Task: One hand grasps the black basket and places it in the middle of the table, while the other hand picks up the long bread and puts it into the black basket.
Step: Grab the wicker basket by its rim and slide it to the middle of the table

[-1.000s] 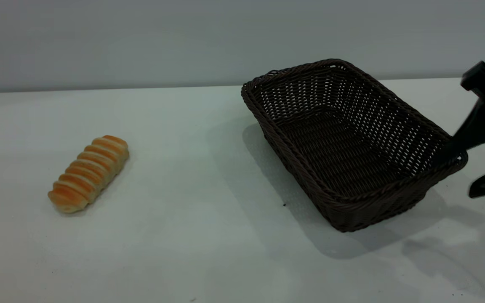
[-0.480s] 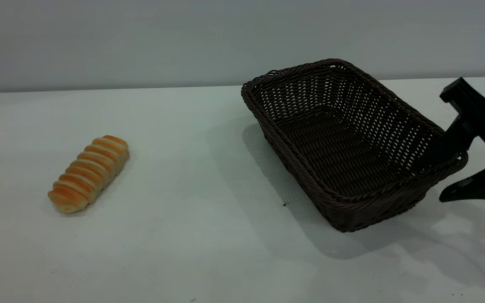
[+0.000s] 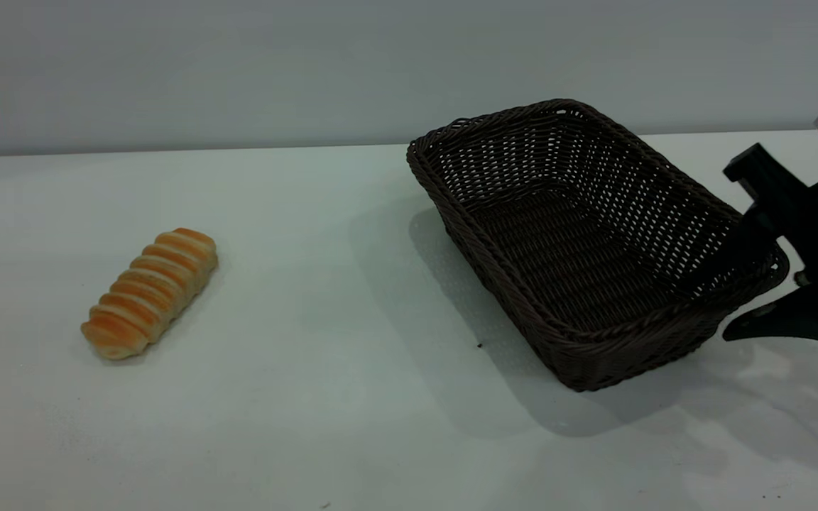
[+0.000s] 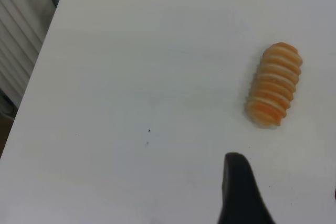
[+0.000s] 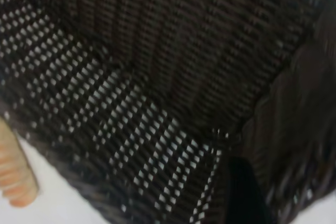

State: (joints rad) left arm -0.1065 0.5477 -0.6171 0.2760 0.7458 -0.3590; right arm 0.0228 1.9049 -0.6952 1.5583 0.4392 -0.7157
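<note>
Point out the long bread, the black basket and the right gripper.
long bread (image 3: 149, 292): exterior view, middle of its ridged top.
black basket (image 3: 515, 285): exterior view, braided rim of its near long side.
right gripper (image 3: 739, 291): exterior view, between its prongs, astride the basket's right rim.

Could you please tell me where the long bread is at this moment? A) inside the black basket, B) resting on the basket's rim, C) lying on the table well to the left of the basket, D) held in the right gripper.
C: the long bread lies on the bare table, far left of the empty black basket, with neither arm touching it.
</note>
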